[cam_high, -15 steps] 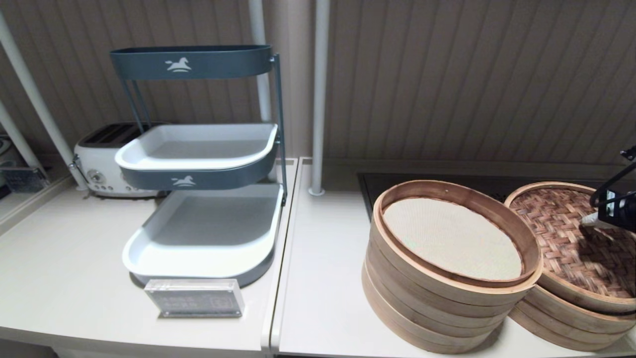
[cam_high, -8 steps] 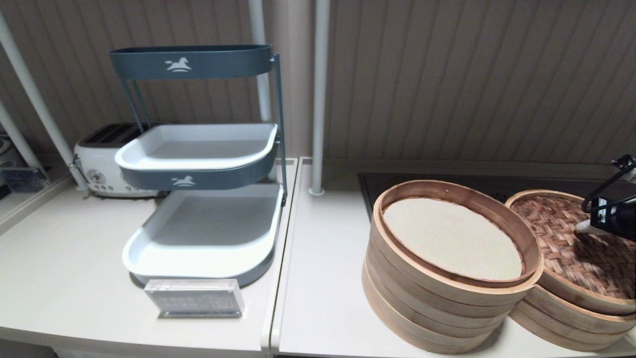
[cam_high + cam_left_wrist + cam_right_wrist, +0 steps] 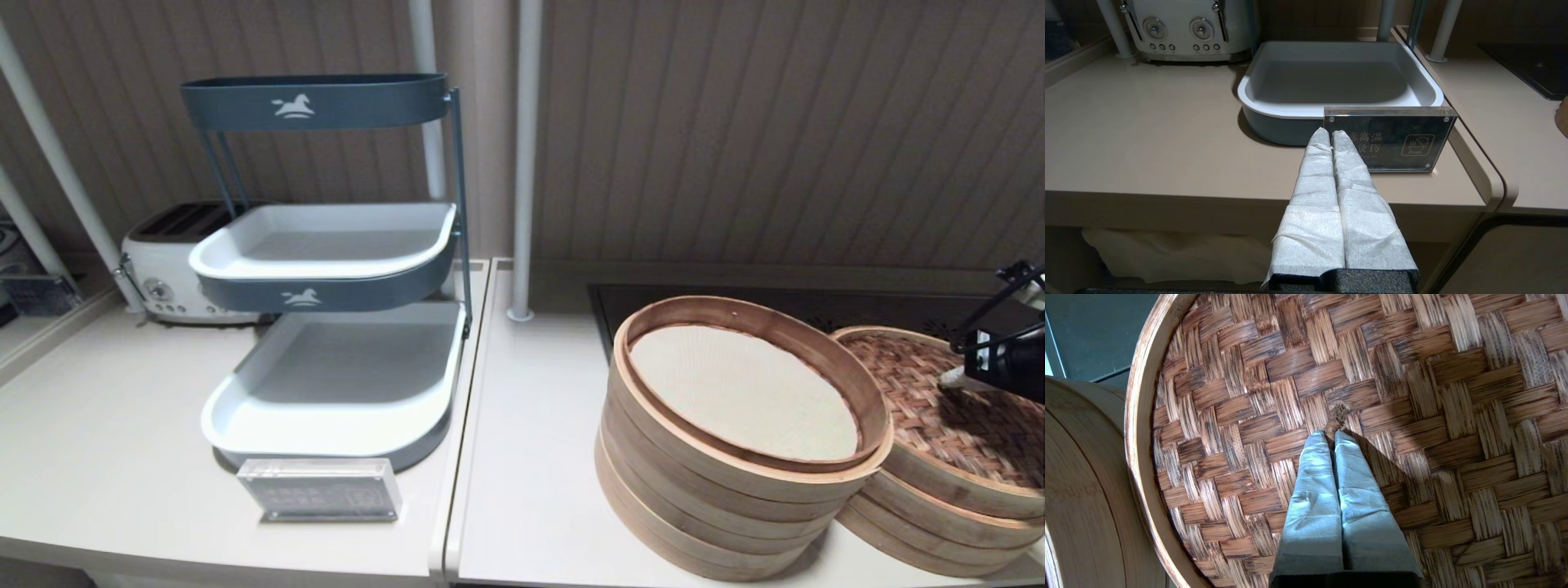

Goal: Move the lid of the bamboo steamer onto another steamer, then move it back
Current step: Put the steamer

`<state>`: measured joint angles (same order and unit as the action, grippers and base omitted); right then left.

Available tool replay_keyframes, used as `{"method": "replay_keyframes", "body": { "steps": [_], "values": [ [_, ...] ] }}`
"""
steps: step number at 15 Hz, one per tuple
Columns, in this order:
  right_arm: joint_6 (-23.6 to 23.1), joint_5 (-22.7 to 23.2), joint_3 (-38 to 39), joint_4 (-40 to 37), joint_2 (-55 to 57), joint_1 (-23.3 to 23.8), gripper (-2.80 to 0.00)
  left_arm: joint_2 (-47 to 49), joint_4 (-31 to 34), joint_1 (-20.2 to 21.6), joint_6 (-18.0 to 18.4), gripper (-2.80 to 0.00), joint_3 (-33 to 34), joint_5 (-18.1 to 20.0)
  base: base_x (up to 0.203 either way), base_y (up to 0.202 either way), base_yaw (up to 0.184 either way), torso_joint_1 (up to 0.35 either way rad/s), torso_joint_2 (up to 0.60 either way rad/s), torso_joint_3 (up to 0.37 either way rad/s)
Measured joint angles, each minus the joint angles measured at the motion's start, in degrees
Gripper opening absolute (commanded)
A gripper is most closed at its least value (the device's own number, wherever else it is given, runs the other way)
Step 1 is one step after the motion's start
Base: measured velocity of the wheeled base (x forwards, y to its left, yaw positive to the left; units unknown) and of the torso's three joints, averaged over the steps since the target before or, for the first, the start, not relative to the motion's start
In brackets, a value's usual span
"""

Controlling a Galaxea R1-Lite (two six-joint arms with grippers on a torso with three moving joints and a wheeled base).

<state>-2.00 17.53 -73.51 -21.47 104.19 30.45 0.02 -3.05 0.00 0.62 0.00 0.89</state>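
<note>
The bamboo steamer lid (image 3: 939,412) is seated on another steamer (image 3: 931,510), the low two-tier unit at the far right of the counter (image 3: 531,457), just beside the taller stack (image 3: 718,498) whose cream liner (image 3: 739,392) is left uncovered. The right gripper (image 3: 1334,433) is pinched shut on the small loop handle (image 3: 1337,414) at the lid's centre — the only feature narrow enough to be clamped, and one by which the wide lid is judged to hang level. The left gripper (image 3: 1330,132) is parked in front of the counter edge, fingers pressed together on nothing, facing the acrylic sign (image 3: 1390,139) and the grey tray (image 3: 1339,79).

Compared with the head view of a second ago, the lid is seen lower and flatter; its far rim has dropped and the right gripper has come down with it — the lowering onto the low steamer is judged all but complete, with the return move not yet begun
</note>
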Motion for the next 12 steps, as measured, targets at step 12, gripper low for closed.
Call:
{"method": "replay_keyframes", "body": {
  "steps": [12],
  "values": [
    [-1.5,-0.11,3.06,0.29,-1.35,0.22,-2.8,0.0,0.01,0.0,-0.02,-2.8,0.0,0.0,0.0,0.0,0.0,0.0,0.0,0.0]
  ]
}}
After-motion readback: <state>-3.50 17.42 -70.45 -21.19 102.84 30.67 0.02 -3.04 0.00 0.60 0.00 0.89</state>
